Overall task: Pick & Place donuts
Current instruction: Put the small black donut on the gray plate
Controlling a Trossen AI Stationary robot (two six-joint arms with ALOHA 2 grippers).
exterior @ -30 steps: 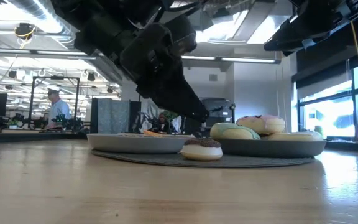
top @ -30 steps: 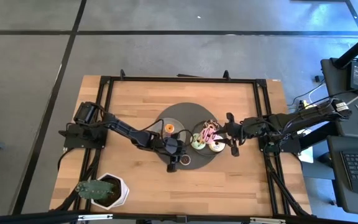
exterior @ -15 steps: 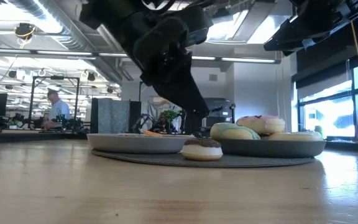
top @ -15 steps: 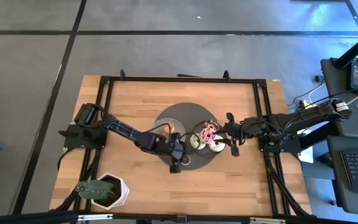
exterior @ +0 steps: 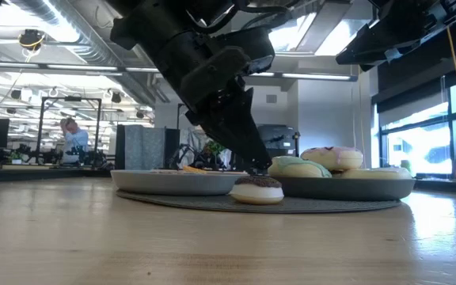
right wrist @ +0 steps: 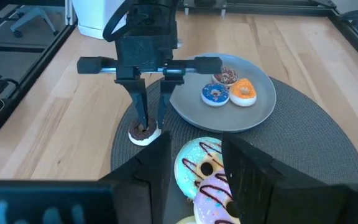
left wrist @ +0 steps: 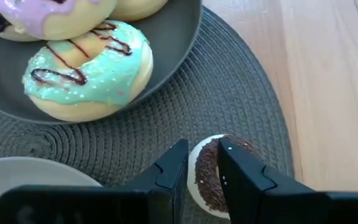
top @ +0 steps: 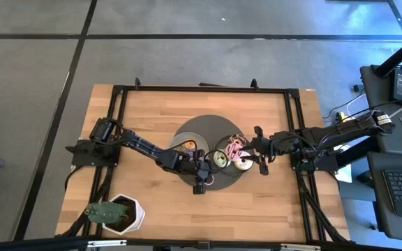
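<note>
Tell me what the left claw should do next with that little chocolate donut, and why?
Probably lower a little more and close. The left gripper is open, its fingers straddling the sprinkled mini donut, which still rests on the mat beside the plates. The right gripper waits over the big donuts.

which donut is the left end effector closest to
The small chocolate-sprinkled white mini donut lying on the woven grey mat, off both plates. The left end effector straddles it; the others sit on plates.

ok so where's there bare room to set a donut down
The light plate has bare room beside its three mini donuts. The dark plate is crowded with iced donuts. The mat is bare beyond the left gripper.
</note>
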